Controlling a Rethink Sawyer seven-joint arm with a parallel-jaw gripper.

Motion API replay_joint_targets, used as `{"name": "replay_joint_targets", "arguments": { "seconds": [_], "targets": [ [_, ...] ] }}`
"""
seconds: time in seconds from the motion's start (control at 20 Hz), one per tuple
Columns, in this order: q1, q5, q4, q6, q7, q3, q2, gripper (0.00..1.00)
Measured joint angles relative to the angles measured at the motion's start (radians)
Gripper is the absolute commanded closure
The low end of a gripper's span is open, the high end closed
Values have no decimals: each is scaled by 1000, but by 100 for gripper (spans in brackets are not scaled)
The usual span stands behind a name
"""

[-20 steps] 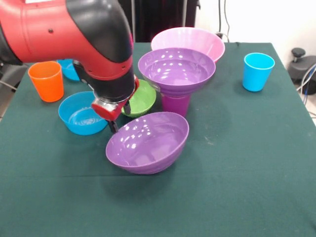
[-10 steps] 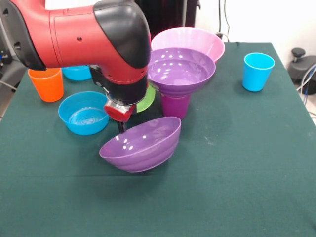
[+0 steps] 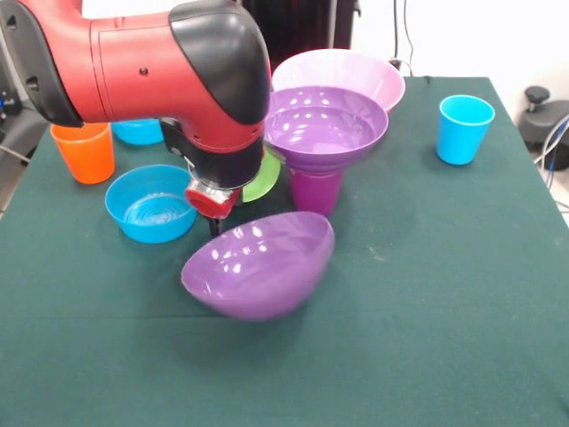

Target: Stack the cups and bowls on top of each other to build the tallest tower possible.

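A dark green cloth covers the desk point(image 3: 444, 311), with a pale wall and some cables behind its far right corner. The red and black arm point(image 3: 133, 62) reaches in from the upper left, and its hand point(image 3: 213, 222) hangs low over the middle of the desk, just at the far left rim of a wide purple bowl point(image 3: 260, 265). That bowl is tilted, its opening turned up and toward the near side, its near side low. The hand is at the rim, but the fingers are mostly hidden by the red wrist cap and the bowl, so I cannot tell how the hand is set or whether it grips the rim.

Just left of the hand sits a small blue bowl point(image 3: 149, 205), upright. Behind the hand a green bowl point(image 3: 265, 178) peeks out past the arm. Right of that stands the purple cup point(image 3: 316, 189) with a second wide purple bowl point(image 3: 325, 129) resting on top of it, opening upward. The big pink bowl point(image 3: 342, 71) stands just behind this pair. At the far left, the orange cup point(image 3: 82, 153) stands upright, with another blue bowl point(image 3: 138, 132) beside it, partly hidden by the arm. The light blue cup point(image 3: 464, 129) stands alone, well apart at the far right.
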Motion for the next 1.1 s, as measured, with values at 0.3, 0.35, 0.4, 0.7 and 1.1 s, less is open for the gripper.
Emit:
{"name": "replay_joint_targets", "arguments": {
  "seconds": [0.3,0.35,0.4,0.7,1.1],
  "targets": [
    [-2,2,0,0,0,-7,-16,0],
    [-2,4,0,0,0,-8,-19,0],
    [-4,11,0,0,0,-10,-31,0],
    [-13,42,1,18,0,-11,-72,0],
    [-18,71,1,40,0,-10,-127,0]
  ]
}}
